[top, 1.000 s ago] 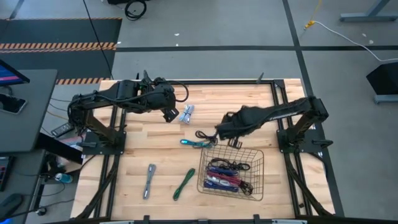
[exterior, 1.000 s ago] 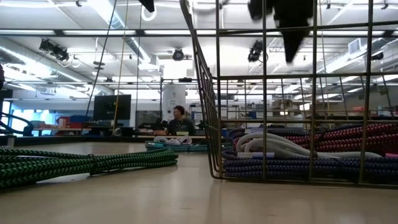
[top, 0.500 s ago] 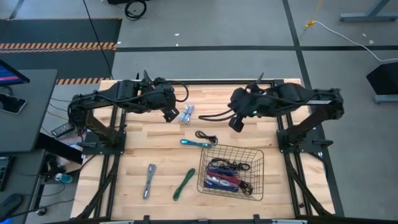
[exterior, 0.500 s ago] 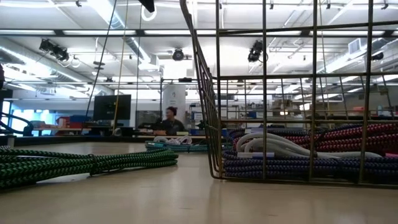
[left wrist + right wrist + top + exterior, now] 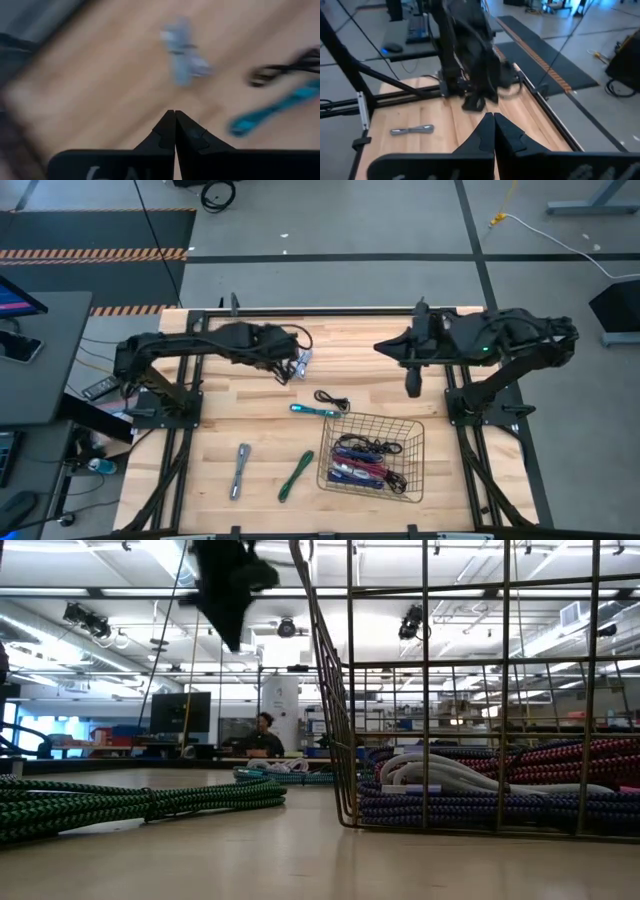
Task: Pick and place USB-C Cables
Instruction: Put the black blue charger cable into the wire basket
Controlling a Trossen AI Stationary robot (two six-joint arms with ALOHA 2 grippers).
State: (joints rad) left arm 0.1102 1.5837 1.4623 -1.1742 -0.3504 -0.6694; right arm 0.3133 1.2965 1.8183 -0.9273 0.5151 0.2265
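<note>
A silver-white cable bundle [image 5: 301,362] lies on the wooden table near its far edge. My left gripper [image 5: 285,370] hangs shut just left of it; in the left wrist view the bundle [image 5: 182,55] is ahead of my shut fingertips [image 5: 175,120], apart from them. A black cable [image 5: 332,400] and a teal cable [image 5: 315,411] lie beside the basket's far rim. A grey cable [image 5: 240,470] and a green cable [image 5: 296,476] lie near the front. My right gripper [image 5: 412,385] is shut and raised at the far right, holding nothing.
A black wire-mesh basket [image 5: 405,442] stands right of centre and holds several cables in red, purple, blue, black and white. In the low view its wall [image 5: 425,690] fills the right side. A person [image 5: 262,735] sits far behind the table. Bare wood lies at the front left.
My right gripper has risen from over the basket's far rim and drawn back toward the far right, tipping from pointing down to nearly level, still shut. My left gripper has sunk toward the silver-white cable, still shut. The cables have stayed in place.
</note>
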